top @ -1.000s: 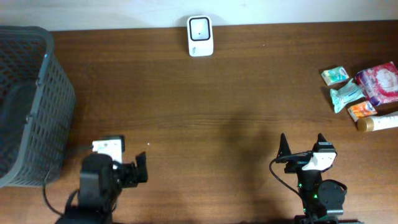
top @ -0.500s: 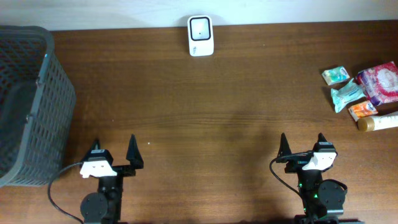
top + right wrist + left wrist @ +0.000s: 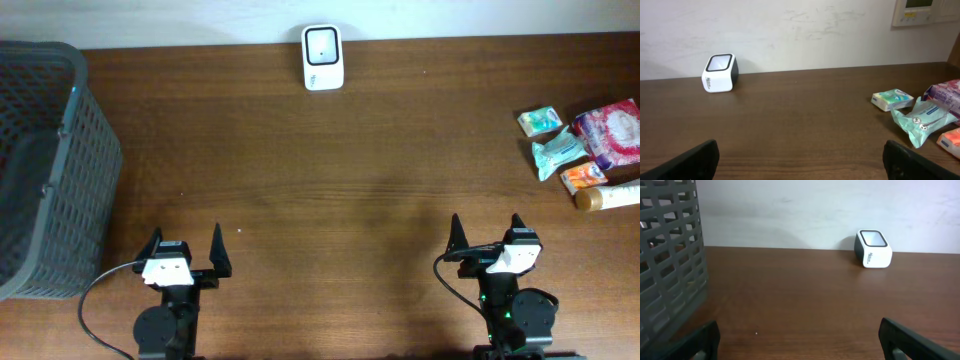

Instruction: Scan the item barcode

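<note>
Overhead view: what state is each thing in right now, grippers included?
left gripper: open, empty.
right gripper: open, empty.
scanner: standing at the back, nothing in front of it.
basket: upright at the left, inside partly out of view.
items: lying clustered at the right, untouched.

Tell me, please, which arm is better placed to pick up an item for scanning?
Right. The right pincer, open, sits nearer the packets; the left pincer, also open, is by the basket.
</note>
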Robot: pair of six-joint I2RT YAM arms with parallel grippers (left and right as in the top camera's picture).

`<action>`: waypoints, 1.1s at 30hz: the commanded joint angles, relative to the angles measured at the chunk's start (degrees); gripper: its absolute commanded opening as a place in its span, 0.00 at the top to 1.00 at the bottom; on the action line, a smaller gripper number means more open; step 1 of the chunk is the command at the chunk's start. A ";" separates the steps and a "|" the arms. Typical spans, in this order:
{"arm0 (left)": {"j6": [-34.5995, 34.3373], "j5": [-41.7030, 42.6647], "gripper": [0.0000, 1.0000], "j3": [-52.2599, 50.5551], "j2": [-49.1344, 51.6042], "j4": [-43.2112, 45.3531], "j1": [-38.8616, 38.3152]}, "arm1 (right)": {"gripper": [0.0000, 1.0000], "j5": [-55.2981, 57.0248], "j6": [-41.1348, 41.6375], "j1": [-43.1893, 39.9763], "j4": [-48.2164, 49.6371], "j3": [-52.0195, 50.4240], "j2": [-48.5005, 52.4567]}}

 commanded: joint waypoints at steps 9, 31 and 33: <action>2.16 1.22 0.01 -0.13 -0.48 -0.33 0.26 | 0.02 -0.33 -0.22 0.35 -0.15 -0.42 -0.44; 2.16 1.22 0.01 -0.13 -0.48 -0.33 0.26 | 0.02 0.79 -9.62 0.35 -0.31 -0.42 -0.61; 2.16 1.22 0.01 -0.13 -0.48 -0.33 0.26 | 0.02 0.79 -9.62 0.35 -0.28 -0.42 -0.59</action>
